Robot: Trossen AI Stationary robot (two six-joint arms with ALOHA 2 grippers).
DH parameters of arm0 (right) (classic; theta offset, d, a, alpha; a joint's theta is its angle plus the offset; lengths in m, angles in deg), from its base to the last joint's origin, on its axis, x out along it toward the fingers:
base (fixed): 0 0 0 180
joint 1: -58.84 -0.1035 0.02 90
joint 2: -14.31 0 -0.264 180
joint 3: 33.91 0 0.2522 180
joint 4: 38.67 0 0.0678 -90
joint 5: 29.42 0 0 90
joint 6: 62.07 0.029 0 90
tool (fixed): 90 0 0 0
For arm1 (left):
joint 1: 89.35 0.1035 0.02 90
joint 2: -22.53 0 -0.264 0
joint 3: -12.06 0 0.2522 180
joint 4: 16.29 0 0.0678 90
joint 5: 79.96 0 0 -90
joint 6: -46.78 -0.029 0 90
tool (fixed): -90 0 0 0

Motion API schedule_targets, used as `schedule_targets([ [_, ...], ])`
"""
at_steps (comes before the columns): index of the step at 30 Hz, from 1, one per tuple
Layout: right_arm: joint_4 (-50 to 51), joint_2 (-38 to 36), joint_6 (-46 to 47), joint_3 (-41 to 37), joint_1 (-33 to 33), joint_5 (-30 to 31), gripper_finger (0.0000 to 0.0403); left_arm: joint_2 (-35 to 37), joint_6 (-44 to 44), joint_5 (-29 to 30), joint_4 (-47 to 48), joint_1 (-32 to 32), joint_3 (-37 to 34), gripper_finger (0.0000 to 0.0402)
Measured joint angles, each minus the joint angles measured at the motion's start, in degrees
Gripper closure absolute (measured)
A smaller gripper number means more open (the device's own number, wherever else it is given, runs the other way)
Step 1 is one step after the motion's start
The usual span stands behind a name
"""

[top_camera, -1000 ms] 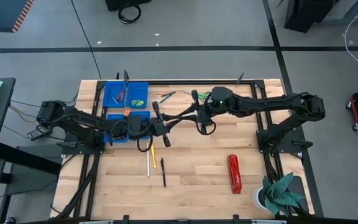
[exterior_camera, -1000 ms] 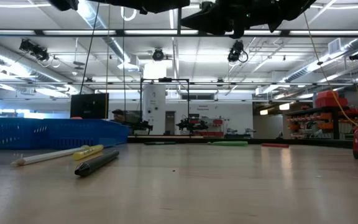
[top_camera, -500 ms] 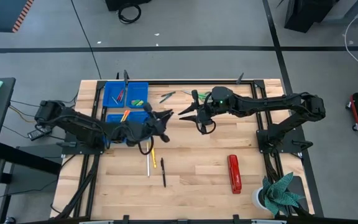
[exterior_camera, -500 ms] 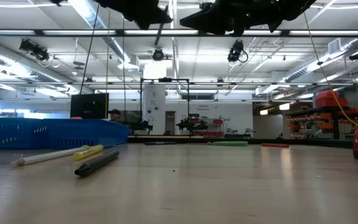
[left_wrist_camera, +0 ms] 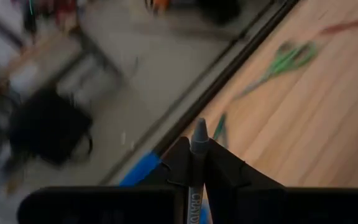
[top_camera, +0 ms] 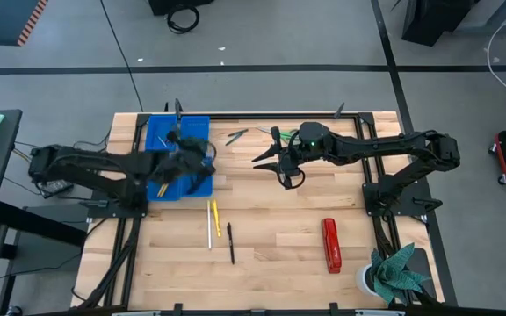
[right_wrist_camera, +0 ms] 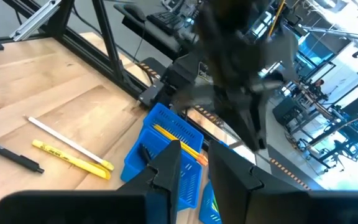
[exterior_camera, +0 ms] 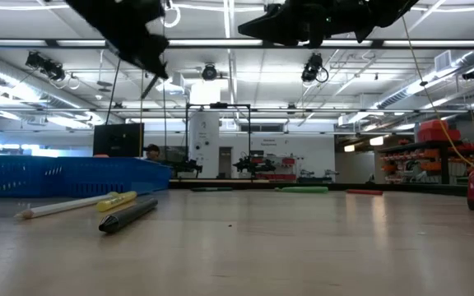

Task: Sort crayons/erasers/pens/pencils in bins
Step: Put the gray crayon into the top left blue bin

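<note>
My left gripper (top_camera: 200, 158) hangs above the blue bins (top_camera: 179, 132) at the table's far left, shut on a grey crayon (left_wrist_camera: 198, 142) whose pointed tip shows past the fingers. In the low view the crayon (exterior_camera: 149, 85) slants down below that gripper (exterior_camera: 142, 49). My right gripper (top_camera: 260, 159) stands open above the table's far middle, with nothing between its fingers (right_wrist_camera: 166, 163). A white pencil (top_camera: 209, 232), a yellow stick (top_camera: 216, 218) and a black pen (top_camera: 231, 243) lie flat on the wood near the middle. My left gripper pinches the grey crayon between its two fingers (left_wrist_camera: 180, 163), just behind the pointed tip (left_wrist_camera: 199, 129), which sticks out past them. The crayon lies along the fingers. It is lifted clear, above the bins.
A red stapler (top_camera: 330, 246) lies at the near right and a potted plant (top_camera: 393, 274) stands at the near right corner. Green-handled scissors (left_wrist_camera: 284, 59) lie by the far edge. Black frame rails run along the table's sides. Bare wood spreads across the near middle.
The crayon reached between both grippers; my right gripper has let go of it and stayed in place. My left gripper has carried it toward the table's left edge, from the middle to above the bins, turning as it went.
</note>
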Motion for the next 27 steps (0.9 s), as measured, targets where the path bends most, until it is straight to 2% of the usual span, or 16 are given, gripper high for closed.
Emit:
schedule_targets([
  [7, 0.0, 0.0, 0.2, 0.0, 0.0, 0.0, 0.0315, 0.2, 6.4, -12.6, 10.8, 13.2, 0.0, 0.0365],
  [20, 0.0, 0.0, 1.7, 0.0, 0.0, 0.0, 0.0315, -4.0, 3.8, -19.7, 12.2, 30.8, 0.0, 0.0364],
  [23, 0.0, 0.0, 1.7, 0.0, 0.0, 0.0, 0.0315, -4.7, 2.3, -26.8, 11.9, 33.2, 0.0, 0.0363],
  [27, 0.0, 0.0, 1.5, 0.0, 0.0, 0.0, 0.0315, -4.9, -0.3, -38.6, 11.6, 33.0, 0.0, 0.0363],
])
